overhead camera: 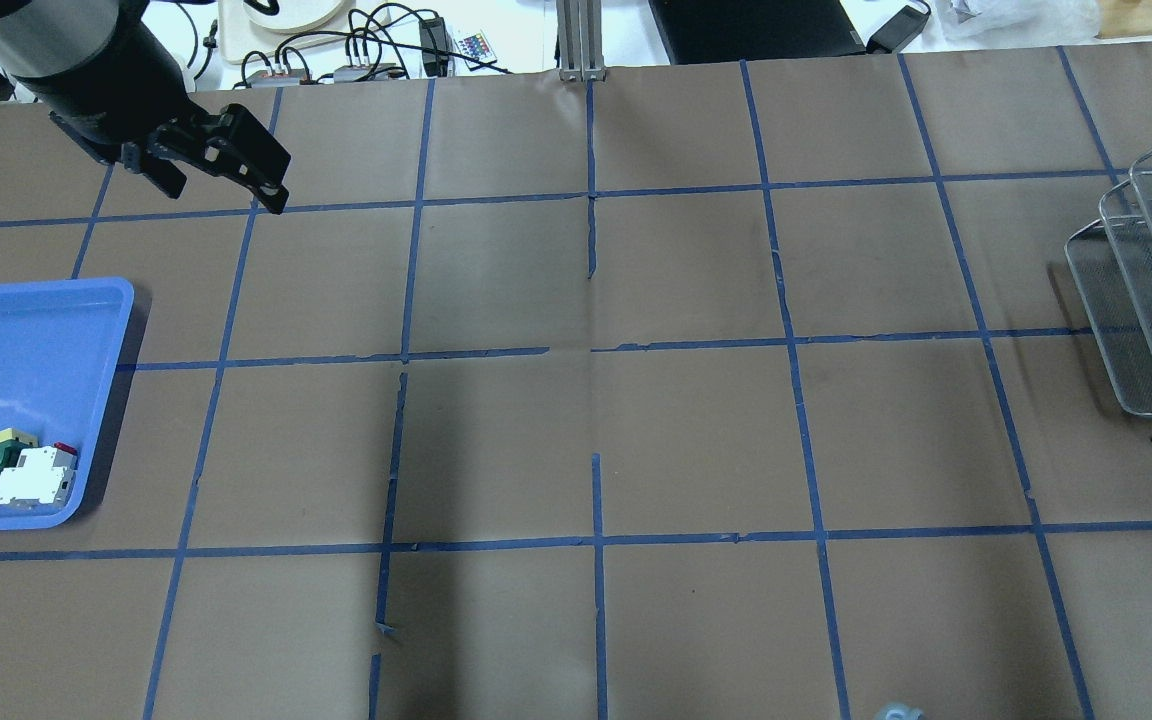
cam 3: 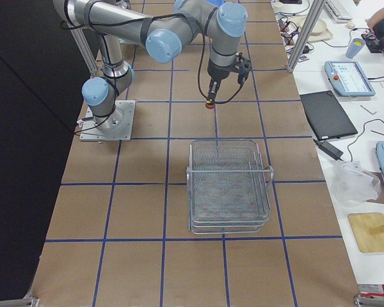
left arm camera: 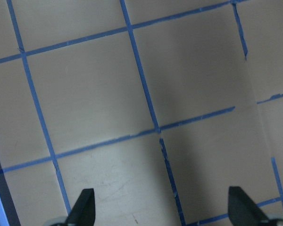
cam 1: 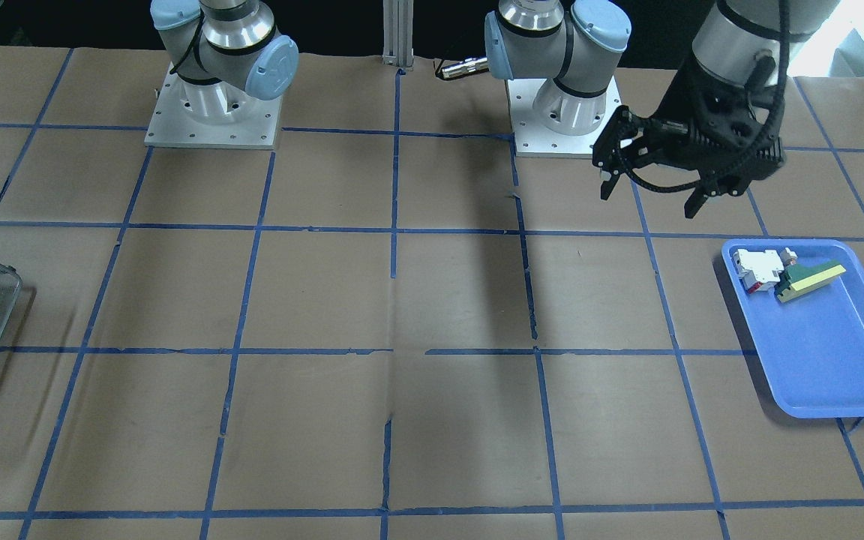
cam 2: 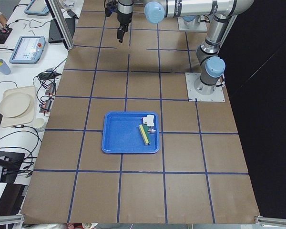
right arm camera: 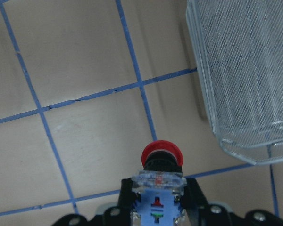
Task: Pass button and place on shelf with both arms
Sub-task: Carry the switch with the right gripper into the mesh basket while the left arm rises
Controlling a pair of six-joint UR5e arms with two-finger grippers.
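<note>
Button clamped in right fingers, seemingly above taped brown table; left fingers apart.

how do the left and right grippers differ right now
The left gripper is open and empty; the right gripper is shut on the button, red cap down. The left gripper hangs toward the blue tray end, the right gripper by the shelf. Both are black, two-fingered and above the table.

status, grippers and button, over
Left gripper open, empty. Right gripper shut on button, held beside shelf, not over it. Nothing seen between them.
</note>
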